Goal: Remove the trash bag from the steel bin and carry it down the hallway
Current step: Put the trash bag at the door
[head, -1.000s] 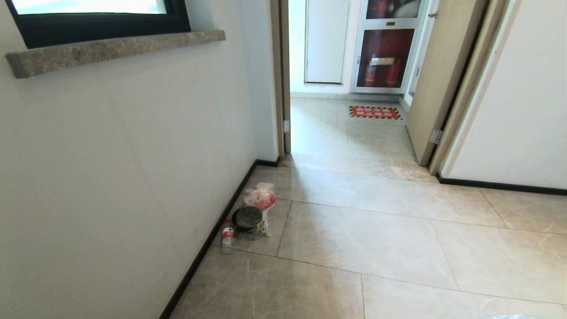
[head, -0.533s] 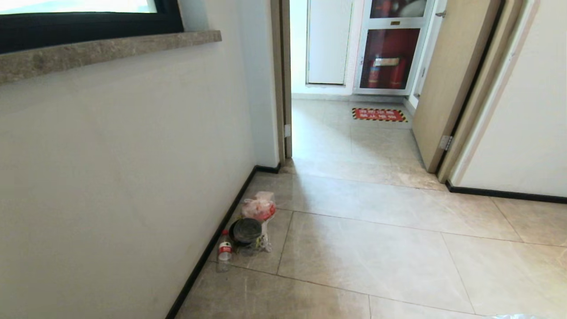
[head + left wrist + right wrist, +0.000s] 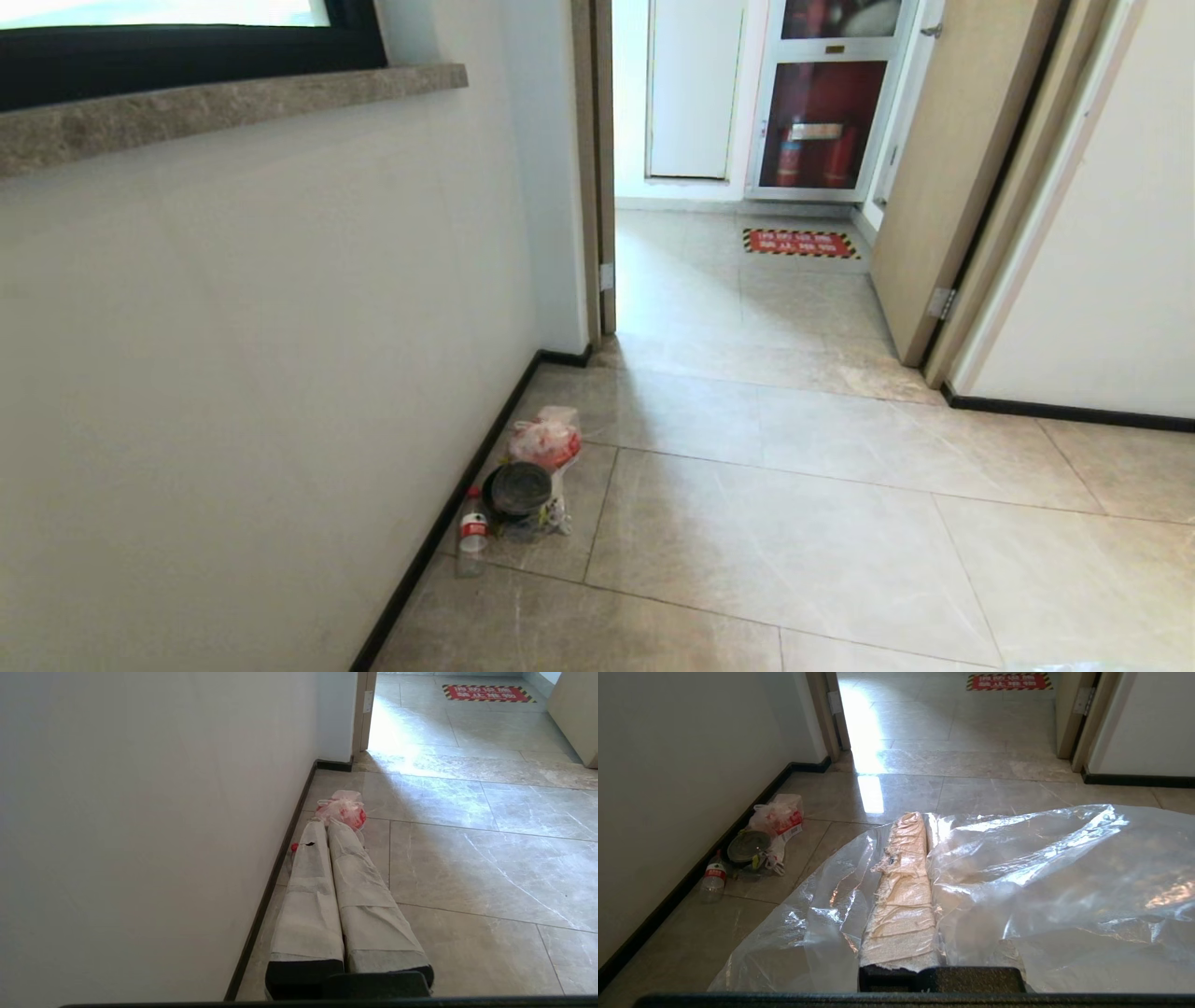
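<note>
My right gripper [image 3: 924, 821] is shut on the trash bag [image 3: 1041, 872], a clear crinkled plastic sheet draped over and around its fingers. One padded finger [image 3: 903, 891] shows; the other is under the plastic. A sliver of the bag [image 3: 1074, 666] shows at the head view's lower right edge. My left gripper [image 3: 327, 823] is shut and empty, held low near the left wall. Beige glossy tiles of the hallway [image 3: 794, 504] stretch ahead. The steel bin is out of view.
By the left wall's black baseboard lie a pink bag [image 3: 546, 439], a dark round container [image 3: 520, 487] and a plastic bottle [image 3: 472, 537]. An open doorway [image 3: 738, 280] lies ahead, with a wooden door [image 3: 943, 168] on its right and a red floor sign [image 3: 801, 244] beyond.
The whole head view has shifted: the litter and doorway sit slightly lower and larger, so the camera has moved forward a little. Over the last half second almost nothing has shifted.
</note>
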Robot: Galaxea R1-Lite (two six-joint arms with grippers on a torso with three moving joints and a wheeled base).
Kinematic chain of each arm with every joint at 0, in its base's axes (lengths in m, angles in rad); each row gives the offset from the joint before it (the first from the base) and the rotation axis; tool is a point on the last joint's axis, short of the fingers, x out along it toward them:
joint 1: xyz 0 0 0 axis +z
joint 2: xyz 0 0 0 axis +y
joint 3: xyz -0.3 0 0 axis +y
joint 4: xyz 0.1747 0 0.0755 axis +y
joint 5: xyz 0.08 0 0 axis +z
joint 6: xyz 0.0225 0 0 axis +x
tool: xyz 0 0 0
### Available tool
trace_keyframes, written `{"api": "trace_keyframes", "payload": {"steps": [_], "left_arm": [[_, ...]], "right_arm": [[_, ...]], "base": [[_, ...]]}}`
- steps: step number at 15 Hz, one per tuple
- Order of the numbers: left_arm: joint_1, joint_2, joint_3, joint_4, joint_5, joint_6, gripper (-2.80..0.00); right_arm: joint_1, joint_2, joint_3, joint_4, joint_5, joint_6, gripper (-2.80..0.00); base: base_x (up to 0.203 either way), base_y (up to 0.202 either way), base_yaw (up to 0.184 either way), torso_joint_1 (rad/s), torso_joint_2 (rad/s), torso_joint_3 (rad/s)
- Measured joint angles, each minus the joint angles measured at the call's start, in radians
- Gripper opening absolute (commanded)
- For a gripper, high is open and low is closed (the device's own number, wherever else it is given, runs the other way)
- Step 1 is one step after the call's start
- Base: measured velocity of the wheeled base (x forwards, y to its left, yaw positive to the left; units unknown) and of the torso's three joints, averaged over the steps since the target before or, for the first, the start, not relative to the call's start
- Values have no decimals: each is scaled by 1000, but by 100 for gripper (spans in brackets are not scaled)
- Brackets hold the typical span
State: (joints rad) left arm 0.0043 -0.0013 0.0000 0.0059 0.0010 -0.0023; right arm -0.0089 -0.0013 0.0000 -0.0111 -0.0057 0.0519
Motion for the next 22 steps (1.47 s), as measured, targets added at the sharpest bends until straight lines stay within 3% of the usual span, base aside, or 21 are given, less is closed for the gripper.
{"api": "trace_keyframes", "payload": {"steps": [9,22], "left_arm": [[-1,0,0,1,0,0,-280],[-1,0,0,1,0,0,-280]], "right_arm": [[-1,0,0,0,0,2,-280],[-1,0,0,-2,-3,0,-280]], "base": [[1,2,-71,1,2,1],[0,0,6,0,0,0]]}}
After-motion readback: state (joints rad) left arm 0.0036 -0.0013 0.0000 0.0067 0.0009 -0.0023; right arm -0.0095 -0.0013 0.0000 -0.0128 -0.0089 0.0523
